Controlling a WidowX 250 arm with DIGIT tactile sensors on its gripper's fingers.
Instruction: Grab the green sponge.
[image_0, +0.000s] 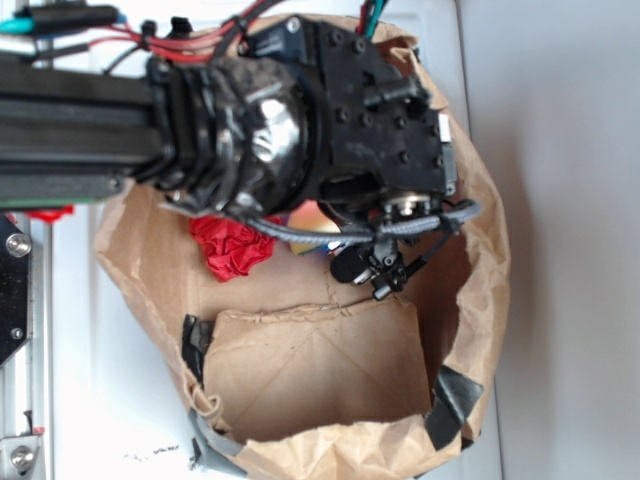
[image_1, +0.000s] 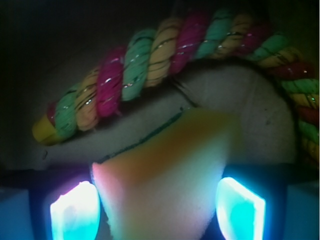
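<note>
The green sponge (image_1: 170, 165) is a pale yellowish foam wedge that fills the lower middle of the wrist view. It lies on the brown paper floor between my two glowing fingers. My gripper (image_1: 157, 202) stands open around it. The left fingertip (image_1: 75, 212) is against the sponge's edge, and the right fingertip (image_1: 240, 210) is a sliver away from it. The foam does not look squeezed. In the exterior view the gripper (image_0: 385, 265) reaches down inside the paper bag, and the arm hides part of the sponge there.
A rope (image_1: 165, 47) of red, yellow and green strands arcs just beyond the sponge. A red ruffled cloth (image_0: 232, 247) lies in the bag to the left of the gripper. The brown bag's walls (image_0: 485, 250) ring the gripper closely.
</note>
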